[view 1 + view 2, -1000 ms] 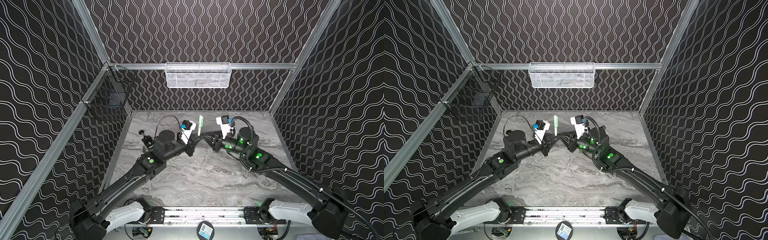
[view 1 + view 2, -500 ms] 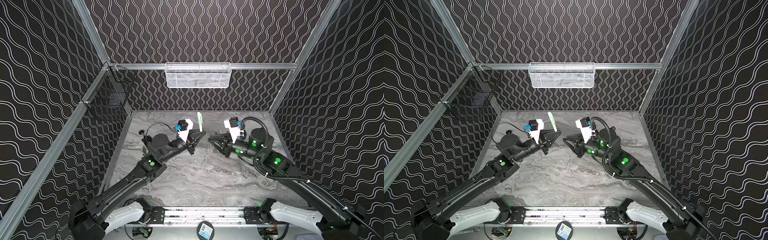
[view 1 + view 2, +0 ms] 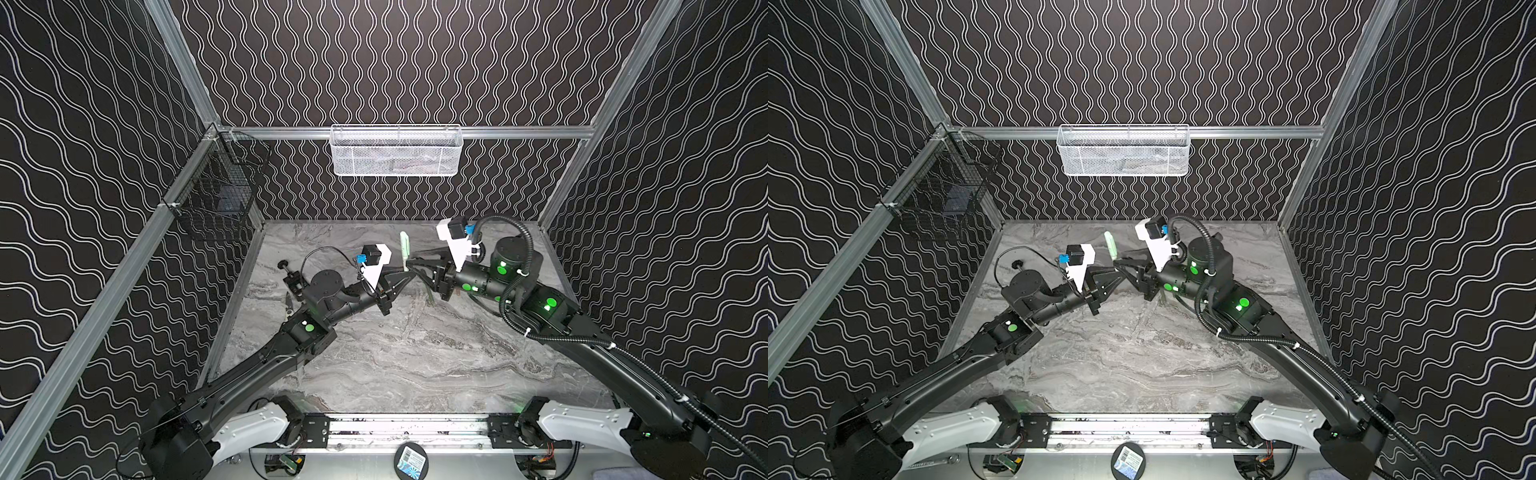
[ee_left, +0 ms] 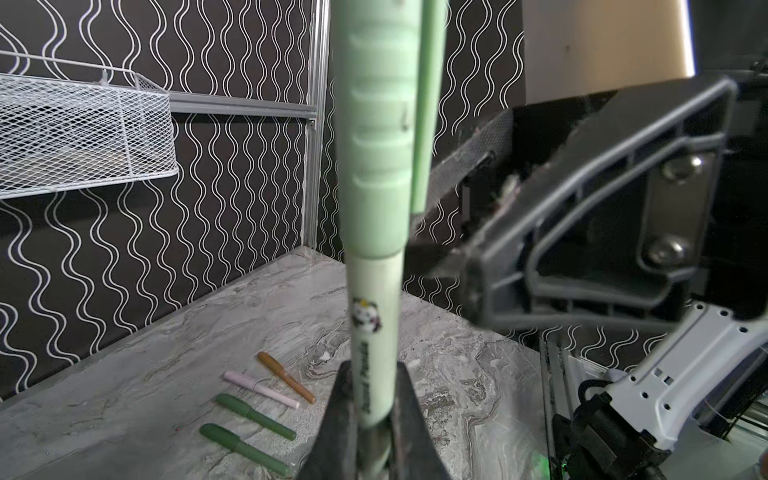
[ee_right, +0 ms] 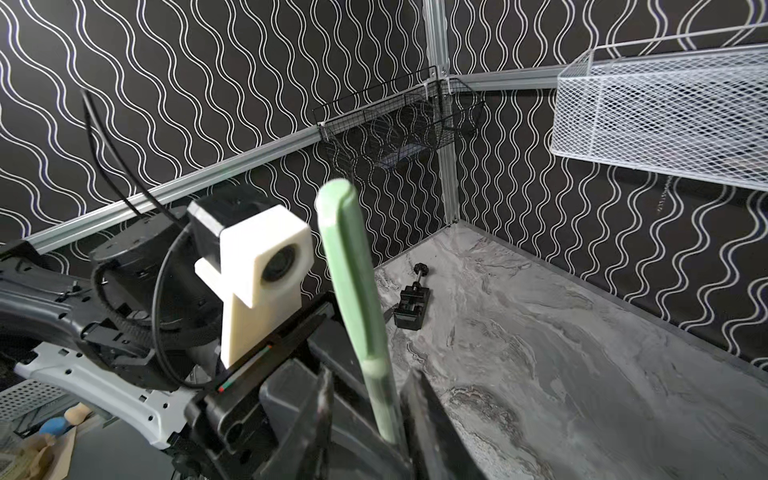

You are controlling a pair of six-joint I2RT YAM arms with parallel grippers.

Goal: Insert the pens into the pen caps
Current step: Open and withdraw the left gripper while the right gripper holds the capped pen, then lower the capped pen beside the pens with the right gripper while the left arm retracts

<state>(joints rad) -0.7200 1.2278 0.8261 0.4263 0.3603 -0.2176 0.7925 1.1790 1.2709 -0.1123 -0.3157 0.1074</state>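
Note:
A pale green pen point(image 4: 376, 332) stands upright above the middle back of the table. Its pale green pen cap point(image 4: 376, 137) is pushed onto the top end. It shows in both top views point(image 3: 404, 249) point(image 3: 1111, 246). My left gripper point(image 4: 370, 415) is shut on the lower barrel. My right gripper point(image 5: 370, 415) reaches in from the right. Its jaws stand apart round the barrel just under the cap point(image 5: 353, 270), with a gap on one side. Beyond the held pen, a gold point(image 4: 286, 376), a pink point(image 4: 261, 388) and two dark green pens point(image 4: 254, 415) lie capped side by side on the table.
A white mesh basket point(image 3: 395, 149) hangs on the back wall. On the left wall hangs a black wire basket point(image 3: 216, 199). A small black vise point(image 3: 295, 280) sits at the table's left edge. Both arms meet over the table's back half.
Half a second ago my right gripper stood apart to the right. It has come back to the pen with its jaws wider. The left gripper kept hold and kept the pen upright.

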